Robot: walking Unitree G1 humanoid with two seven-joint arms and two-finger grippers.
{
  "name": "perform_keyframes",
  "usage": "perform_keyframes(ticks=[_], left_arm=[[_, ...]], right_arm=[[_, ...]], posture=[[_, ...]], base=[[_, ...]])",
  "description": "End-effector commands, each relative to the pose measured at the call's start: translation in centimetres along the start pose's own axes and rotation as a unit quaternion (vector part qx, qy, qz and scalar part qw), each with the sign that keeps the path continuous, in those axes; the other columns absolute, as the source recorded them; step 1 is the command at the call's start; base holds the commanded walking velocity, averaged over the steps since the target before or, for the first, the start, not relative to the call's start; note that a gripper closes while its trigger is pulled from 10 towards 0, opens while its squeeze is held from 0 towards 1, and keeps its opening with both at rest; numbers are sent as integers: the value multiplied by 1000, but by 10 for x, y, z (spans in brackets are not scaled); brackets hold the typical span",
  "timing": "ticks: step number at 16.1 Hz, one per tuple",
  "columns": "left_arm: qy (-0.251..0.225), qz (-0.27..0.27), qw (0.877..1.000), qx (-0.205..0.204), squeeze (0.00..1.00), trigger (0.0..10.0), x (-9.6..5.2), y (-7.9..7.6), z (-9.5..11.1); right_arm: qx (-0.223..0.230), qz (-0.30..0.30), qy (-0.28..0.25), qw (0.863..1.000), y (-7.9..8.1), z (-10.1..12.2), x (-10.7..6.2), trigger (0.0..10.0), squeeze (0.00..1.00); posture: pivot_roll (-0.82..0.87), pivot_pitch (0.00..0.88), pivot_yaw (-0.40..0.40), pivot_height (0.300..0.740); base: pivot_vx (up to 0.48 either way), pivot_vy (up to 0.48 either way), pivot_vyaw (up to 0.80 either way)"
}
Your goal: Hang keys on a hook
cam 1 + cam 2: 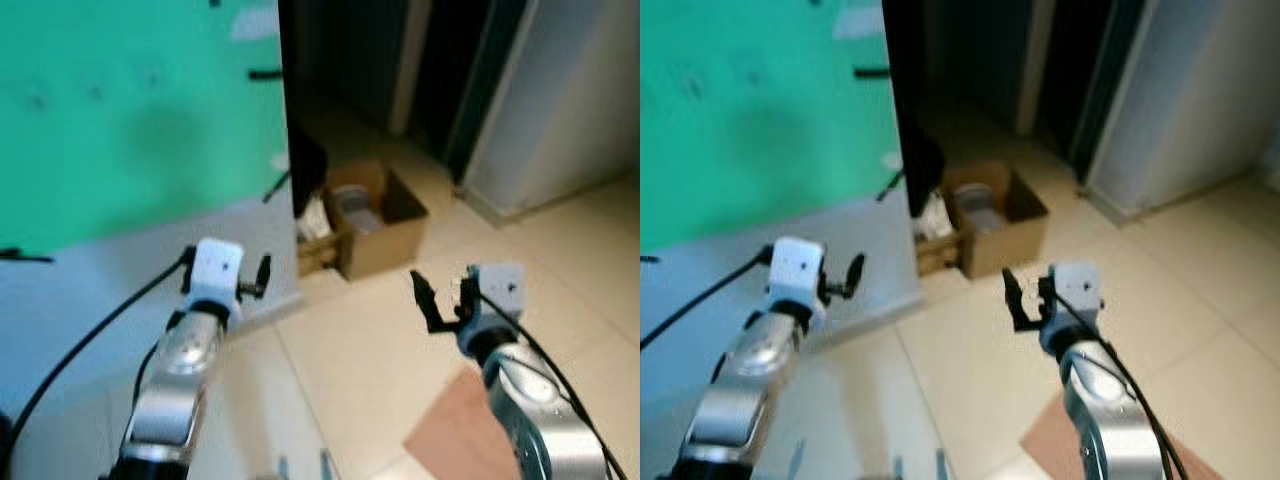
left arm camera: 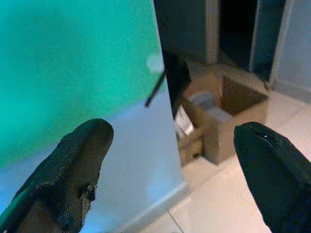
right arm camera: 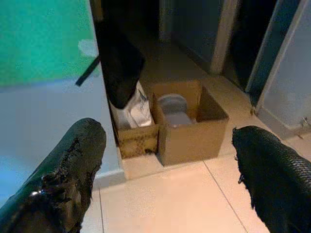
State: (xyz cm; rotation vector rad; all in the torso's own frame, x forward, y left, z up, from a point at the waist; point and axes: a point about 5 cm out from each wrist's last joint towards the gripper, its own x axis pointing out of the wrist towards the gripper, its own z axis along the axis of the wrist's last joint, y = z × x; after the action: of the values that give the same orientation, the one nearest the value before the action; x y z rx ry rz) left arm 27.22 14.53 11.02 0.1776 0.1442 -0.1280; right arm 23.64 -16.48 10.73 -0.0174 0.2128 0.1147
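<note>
Several thin black hooks jut from the green and white wall (image 1: 130, 110) on my left: one high near the wall's corner (image 1: 265, 73), one lower (image 1: 277, 186), one at the far left (image 1: 25, 257). My left gripper (image 2: 172, 136) is raised toward the wall's white lower part, open, with nothing between its fingers. The lower hook (image 2: 155, 90) lies ahead of it, some way off. My right gripper (image 1: 447, 296) is held over the tiled floor, open and holding nothing. It faces the boxes by the wall's corner.
An open cardboard box (image 1: 380, 225) with a grey container inside stands on the floor past the wall's corner. Beside it is a smaller box (image 1: 318, 240) with white bags and a dark object (image 1: 305, 165) above. A dark doorway lies behind. A brown mat (image 1: 455, 435) is near my right arm.
</note>
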Motion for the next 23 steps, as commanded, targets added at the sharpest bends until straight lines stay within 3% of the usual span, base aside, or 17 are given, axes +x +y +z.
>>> perform_keyframes(ticks=[1,11,23], left_arm=[[-7,-15,1000,-5,0,10000,2,-7,4],[-7,8,1000,-4,0,10000,-5,2,2],[-8,15,1000,2,0,10000,1,5,5]], right_arm=[[0,-11,2,1000,-7,-1,-2,10000,1000],[-10,14,1,1000,-3,-3,9,10000,1000],[-20,23,-8,1000,1,-2,16,10000,1000]], posture=[[-117,0,50,740],[-75,0,28,740],[-72,0,40,740]], base=[[281,0,800],[281,0,800],[280,0,800]])
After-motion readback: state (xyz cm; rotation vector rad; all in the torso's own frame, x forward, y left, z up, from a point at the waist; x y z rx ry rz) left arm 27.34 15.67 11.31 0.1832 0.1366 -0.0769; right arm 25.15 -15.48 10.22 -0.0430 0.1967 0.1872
